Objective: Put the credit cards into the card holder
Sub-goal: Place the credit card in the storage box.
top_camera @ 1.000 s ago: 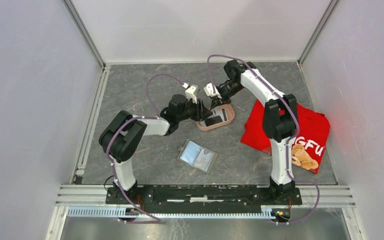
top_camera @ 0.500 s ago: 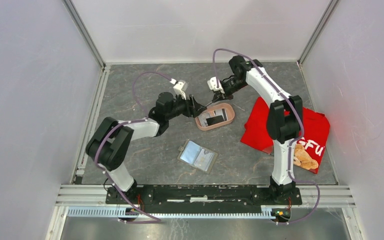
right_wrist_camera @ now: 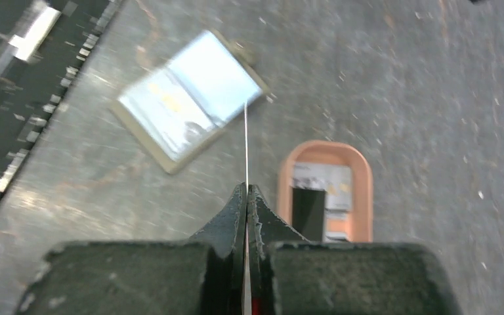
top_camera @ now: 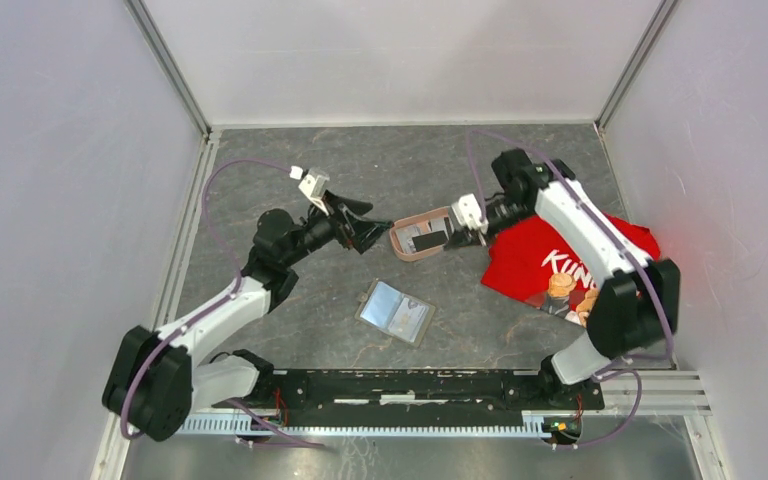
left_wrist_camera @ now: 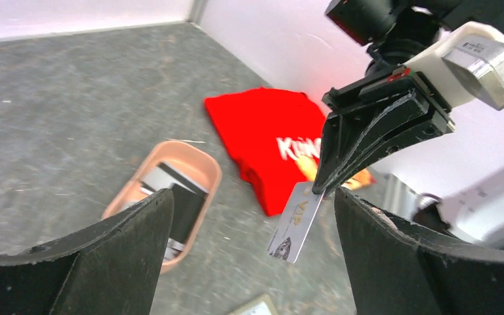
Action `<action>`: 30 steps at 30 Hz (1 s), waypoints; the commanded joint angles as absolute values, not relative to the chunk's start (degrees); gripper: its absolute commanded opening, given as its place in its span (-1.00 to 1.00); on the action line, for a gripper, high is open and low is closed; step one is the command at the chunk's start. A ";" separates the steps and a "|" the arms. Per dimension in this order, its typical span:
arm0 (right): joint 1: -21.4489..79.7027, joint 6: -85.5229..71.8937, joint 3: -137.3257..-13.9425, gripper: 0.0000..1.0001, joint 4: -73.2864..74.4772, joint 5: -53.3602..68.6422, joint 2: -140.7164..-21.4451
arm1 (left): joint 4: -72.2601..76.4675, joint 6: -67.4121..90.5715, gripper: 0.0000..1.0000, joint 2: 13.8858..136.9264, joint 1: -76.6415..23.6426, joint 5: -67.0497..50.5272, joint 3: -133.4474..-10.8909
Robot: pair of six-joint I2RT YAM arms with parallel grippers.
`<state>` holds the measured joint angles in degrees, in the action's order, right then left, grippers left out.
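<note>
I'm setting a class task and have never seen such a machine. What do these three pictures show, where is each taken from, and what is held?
Two robot arms stand at a table's near edge. One picture looks down from above; the other two come from a camera on each wrist. On the grey table lie a pink tray with cards in it, an opened card holder and a red T-shirt. The right gripper is shut on one card, held off the table. The left gripper is open and empty.
</note>
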<state>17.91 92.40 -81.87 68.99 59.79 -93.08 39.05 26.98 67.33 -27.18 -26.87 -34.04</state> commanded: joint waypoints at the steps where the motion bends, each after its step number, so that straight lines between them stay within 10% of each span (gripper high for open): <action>1: 20.77 99.46 -71.01 -1.00 72.01 67.32 -81.73 | 37.72 34.30 0.91 58.44 -28.37 -35.32 -29.98; 10: 25.43 110.01 -51.77 -1.00 68.47 71.44 -64.82 | 26.98 23.63 0.75 43.92 -44.95 -27.15 -22.90; 30: 25.76 116.54 -50.82 -1.00 71.90 71.16 -67.09 | 24.92 11.21 0.77 55.82 -54.40 -29.42 -26.75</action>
<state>25.50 115.39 -50.61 71.05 69.52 -66.61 24.23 15.07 55.20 -54.06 -29.10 -24.10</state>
